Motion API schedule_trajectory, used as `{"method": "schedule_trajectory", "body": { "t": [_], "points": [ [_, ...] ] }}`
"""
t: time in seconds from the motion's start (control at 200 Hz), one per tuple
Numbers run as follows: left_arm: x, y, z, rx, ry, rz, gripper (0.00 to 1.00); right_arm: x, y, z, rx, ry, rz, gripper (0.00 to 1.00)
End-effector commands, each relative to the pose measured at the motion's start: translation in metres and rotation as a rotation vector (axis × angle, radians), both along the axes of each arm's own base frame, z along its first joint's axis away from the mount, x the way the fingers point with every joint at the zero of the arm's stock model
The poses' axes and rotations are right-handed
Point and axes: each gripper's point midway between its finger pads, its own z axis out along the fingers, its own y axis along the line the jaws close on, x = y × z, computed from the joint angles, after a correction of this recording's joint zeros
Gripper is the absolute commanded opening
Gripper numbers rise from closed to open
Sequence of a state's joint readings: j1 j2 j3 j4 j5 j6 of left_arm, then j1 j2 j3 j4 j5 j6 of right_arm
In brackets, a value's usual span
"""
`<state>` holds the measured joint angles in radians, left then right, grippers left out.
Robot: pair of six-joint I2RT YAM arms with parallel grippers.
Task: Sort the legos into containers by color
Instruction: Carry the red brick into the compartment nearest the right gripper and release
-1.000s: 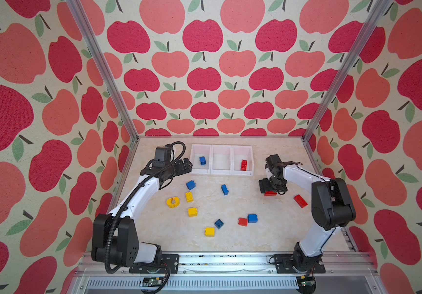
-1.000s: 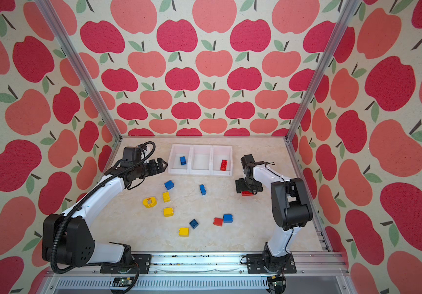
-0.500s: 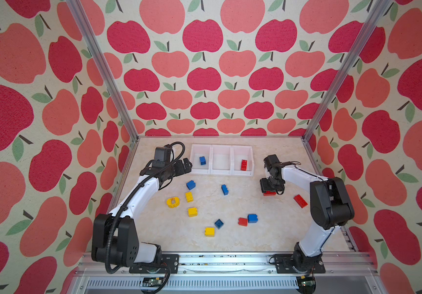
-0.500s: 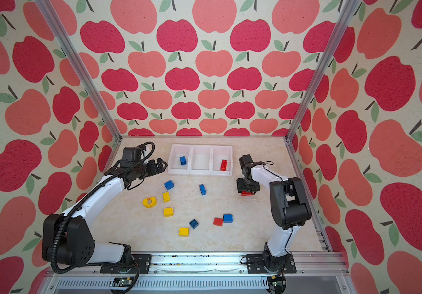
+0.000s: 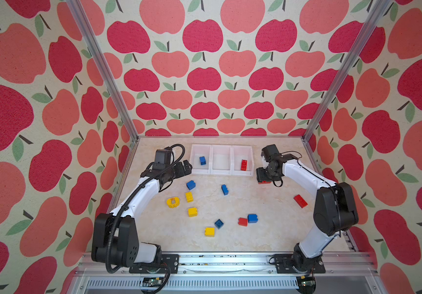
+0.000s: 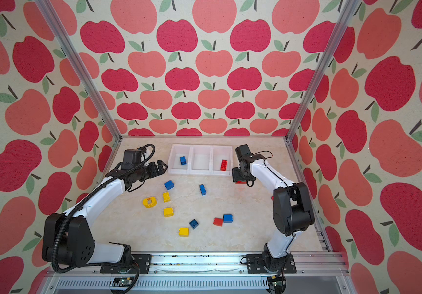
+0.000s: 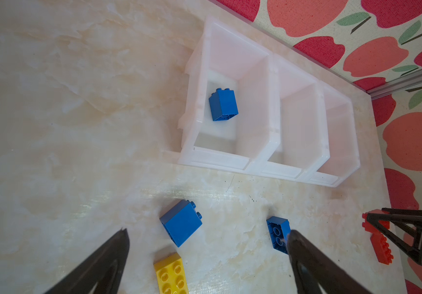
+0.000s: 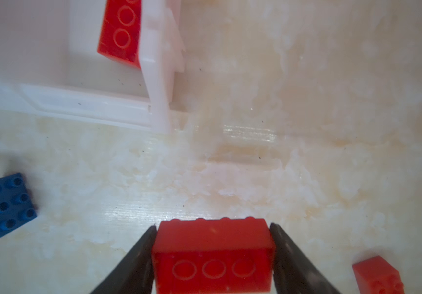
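Right wrist view: what sits between the fingers?
– The right gripper (image 8: 212, 227) is clamped on a long red brick (image 8: 213, 254), one finger against each end. Whether that brick touches the table (image 8: 306, 152) I cannot tell.
– Where is that in the wider scene?
– In both top views it is right of center, just beside the right end of the containers (image 5: 221, 173), near their front corner.
– What do the containers hold?
– In a top view, the left bin has one blue brick (image 5: 202, 160), the right bin has one red brick (image 5: 243, 165), and the middle bin shows only its white floor.
– And the left gripper (image 5: 187, 166)?
– Its jaws are spread wide and hold nothing. It hovers left of the left bin. In the left wrist view a loose blue cube (image 7: 180, 225) lies on the table between the fingers.
– The rest of the legos?
– Scattered across the middle of the table: a rounded yellow piece (image 5: 172, 202) at left center with three yellow bricks near it, more blue bricks, a small red brick (image 5: 242, 221) touching a blue one, and a red brick (image 5: 300, 201) at far right.
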<state>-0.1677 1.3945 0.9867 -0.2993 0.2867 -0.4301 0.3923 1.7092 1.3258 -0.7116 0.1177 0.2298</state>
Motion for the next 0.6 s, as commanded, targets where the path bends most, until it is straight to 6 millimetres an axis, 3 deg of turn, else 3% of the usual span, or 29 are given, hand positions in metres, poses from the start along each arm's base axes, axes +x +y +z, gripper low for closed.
{"method": "schedule_trajectory", "body": {
  "t": [0.0,0.335,0.595],
  "points": [
    [-0.002,0.001,0.009,-0.024,-0.027,0.008,0.99,0.017,0.022,0.029,0.062,-0.067,0.027,0.6],
    [-0.01,0.002,0.005,-0.025,-0.02,0.016,1.0,0.081,0.079,0.054,0.09,-0.206,0.134,0.6],
    [-0.016,0.004,0.003,-0.019,-0.012,0.022,1.0,0.125,0.098,0.042,0.06,-0.237,0.164,0.6]
  ]
}}
